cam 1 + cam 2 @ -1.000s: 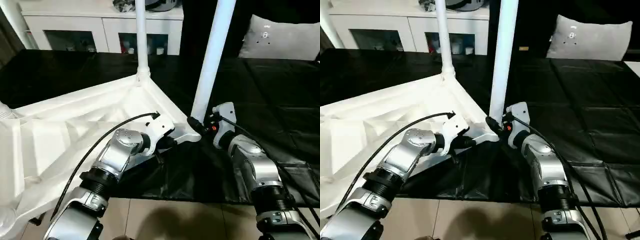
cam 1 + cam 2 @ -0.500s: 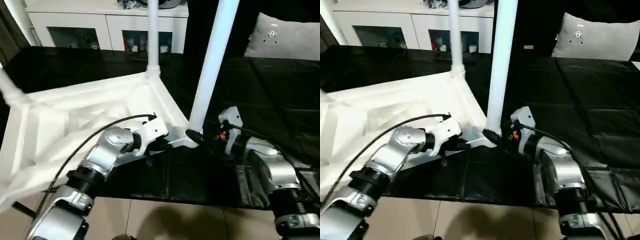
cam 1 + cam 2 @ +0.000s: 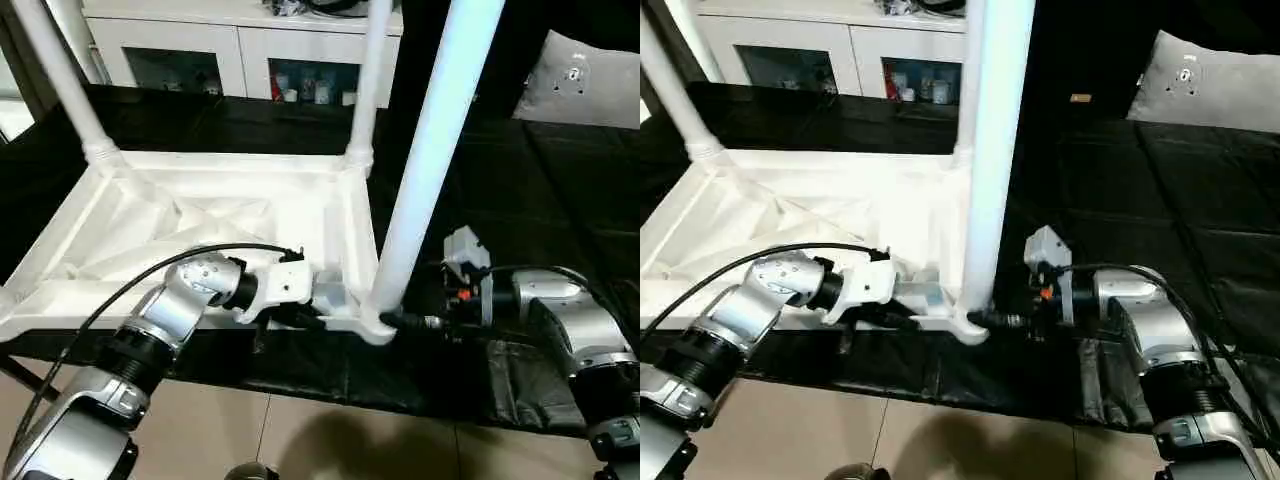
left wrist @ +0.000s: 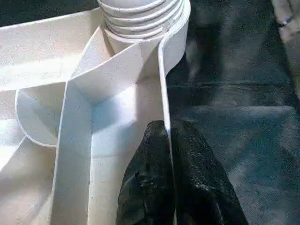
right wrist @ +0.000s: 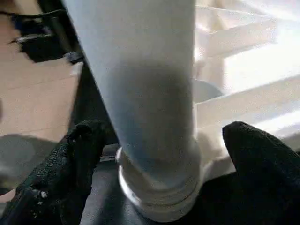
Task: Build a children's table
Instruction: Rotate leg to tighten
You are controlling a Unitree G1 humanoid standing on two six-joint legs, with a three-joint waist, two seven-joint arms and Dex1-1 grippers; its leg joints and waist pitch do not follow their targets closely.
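Near leg [image 3: 430, 160] of the children's table [image 3: 200, 215] cut off at top edge. Cabinet [image 3: 240, 50] contents behind glass unreadable. Upper-right blurred shape in left wrist view, unidentified.

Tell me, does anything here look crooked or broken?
Nothing looks broken. The white table lies upside down on the black mat with its legs pointing up, as expected mid-assembly. The nearest leg leans slightly in its corner socket.

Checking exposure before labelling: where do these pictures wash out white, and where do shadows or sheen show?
Left eye view: the tabletop underside glares almost flat white; a shadow darkens the floor. Right wrist view: the leg is shaded toward its base, ribs behind it wash out. Left wrist view: sheen on the black sheet.
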